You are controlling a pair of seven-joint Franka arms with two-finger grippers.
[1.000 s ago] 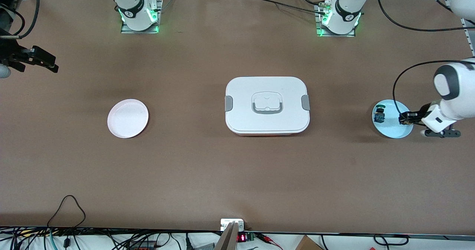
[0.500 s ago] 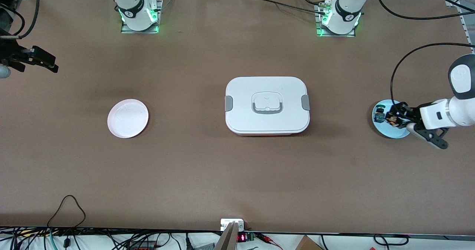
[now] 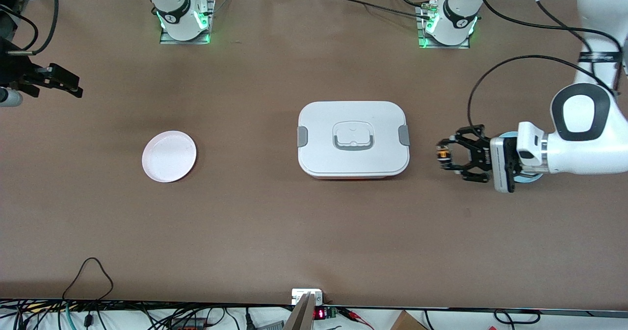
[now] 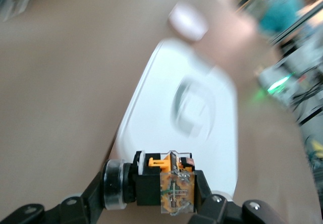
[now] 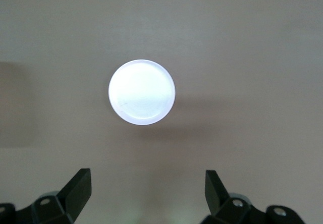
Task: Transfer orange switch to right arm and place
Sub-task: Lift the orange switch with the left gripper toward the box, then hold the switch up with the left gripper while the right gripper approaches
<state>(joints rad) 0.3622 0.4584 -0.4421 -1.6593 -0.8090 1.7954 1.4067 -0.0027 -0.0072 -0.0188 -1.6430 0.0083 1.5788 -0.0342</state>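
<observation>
Orange switch (image 3: 443, 155) clamped between the left gripper (image 3: 447, 156) jaws; right gripper (image 5: 146, 189) jaws apart.

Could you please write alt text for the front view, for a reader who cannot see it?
The left tool, shut on the orange switch, is over bare table beside a closed white box. The right tool waits, open, at its end, with a pink plate nearer the camera.
</observation>
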